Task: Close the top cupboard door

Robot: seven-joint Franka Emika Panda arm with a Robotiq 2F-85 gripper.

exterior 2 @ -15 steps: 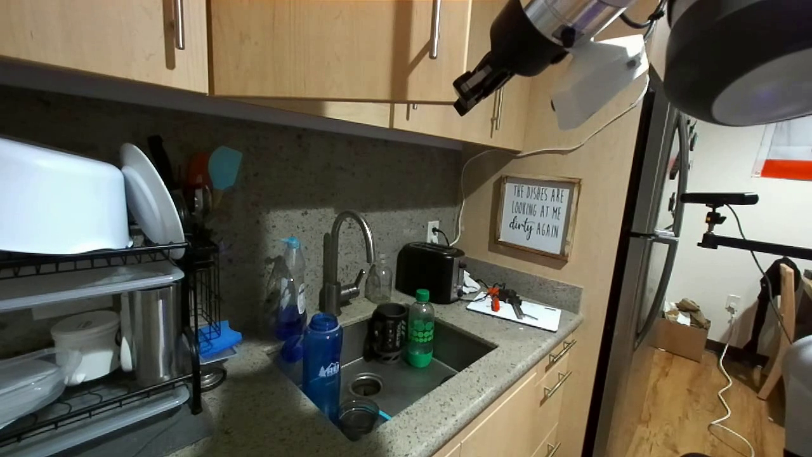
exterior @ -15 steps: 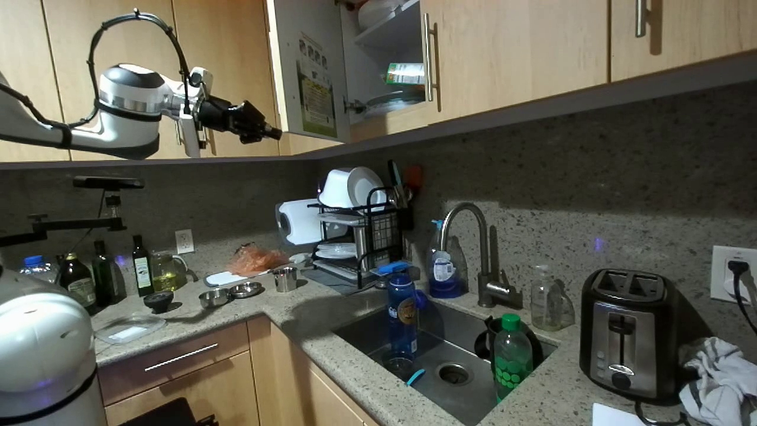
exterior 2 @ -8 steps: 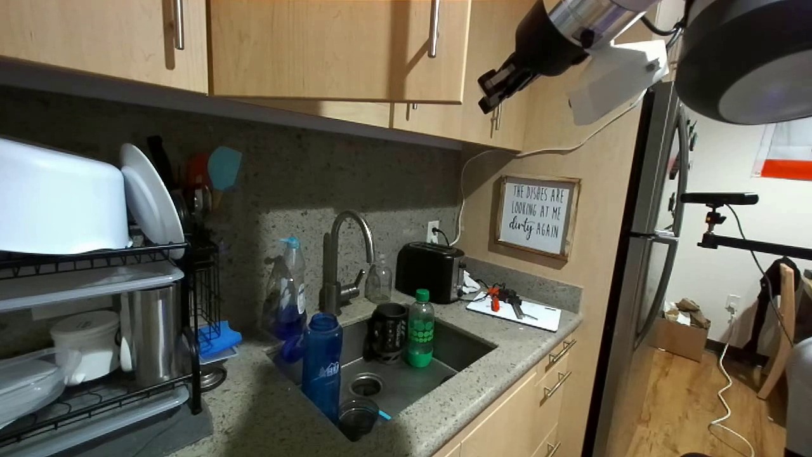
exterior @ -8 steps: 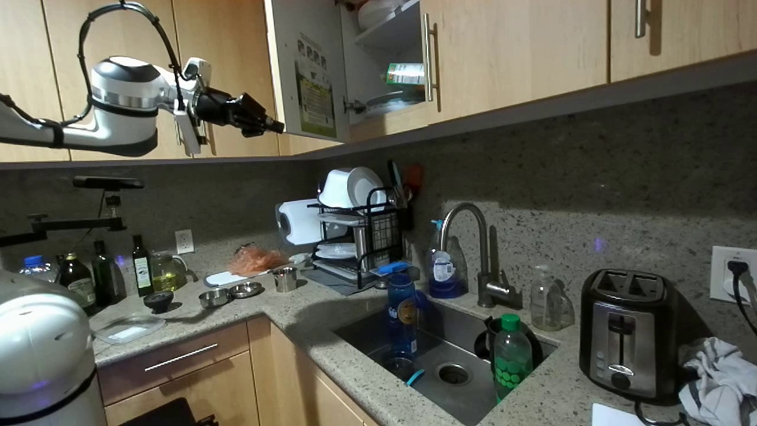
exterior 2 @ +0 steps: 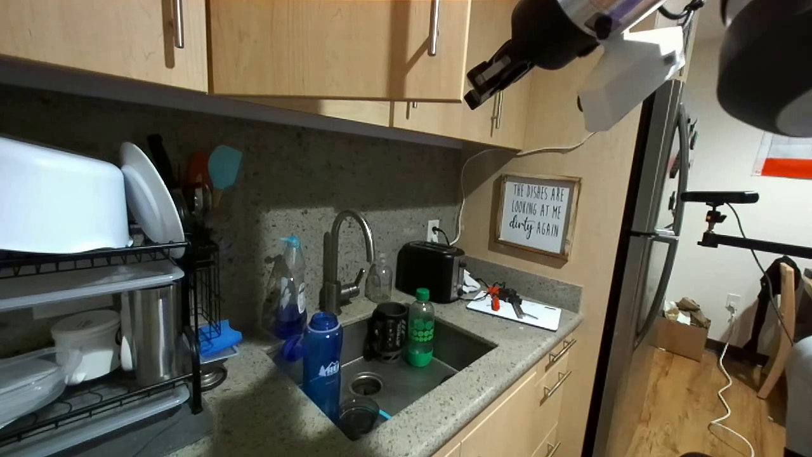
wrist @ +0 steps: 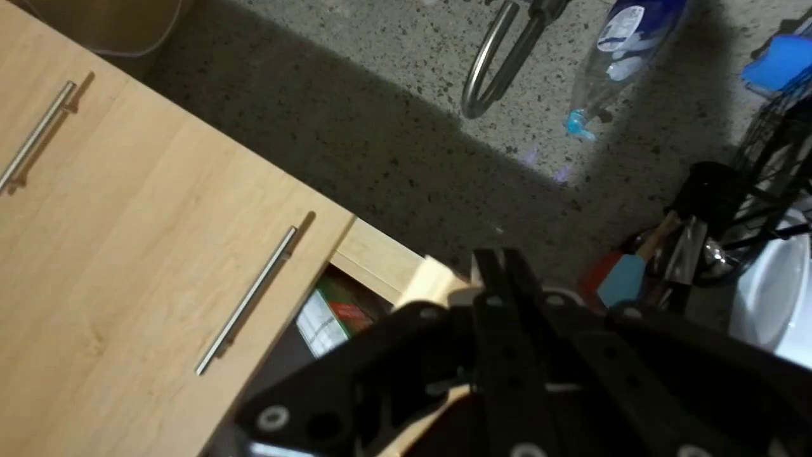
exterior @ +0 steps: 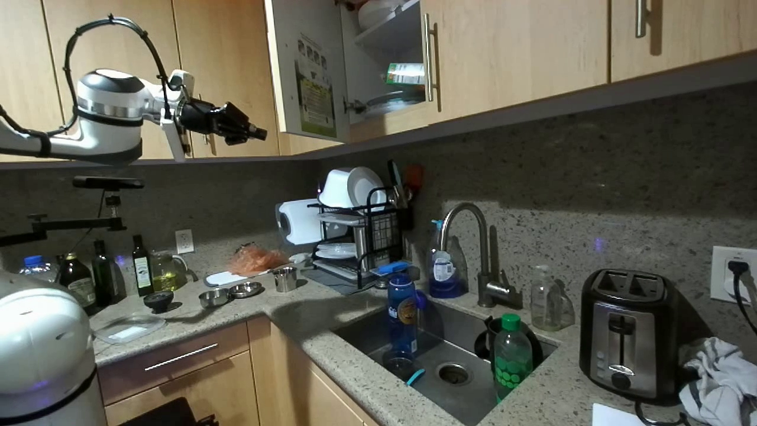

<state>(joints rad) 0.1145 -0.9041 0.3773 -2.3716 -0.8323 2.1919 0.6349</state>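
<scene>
Hovering empty and pinched together, the fingers, seemingly pre-contact, should next push the open top cupboard door from outside.

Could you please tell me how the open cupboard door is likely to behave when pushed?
The cupboard door will probably swing rather than slide, as a metal hinge shows at one edge. Its flat face and thick edge suggest a stiff panel. Pushing near its handle, by the opposite edge, likely takes least force.

Speckled counter: toaster, metal cup, two metal bowls, black bowl, clear bottle
</scene>
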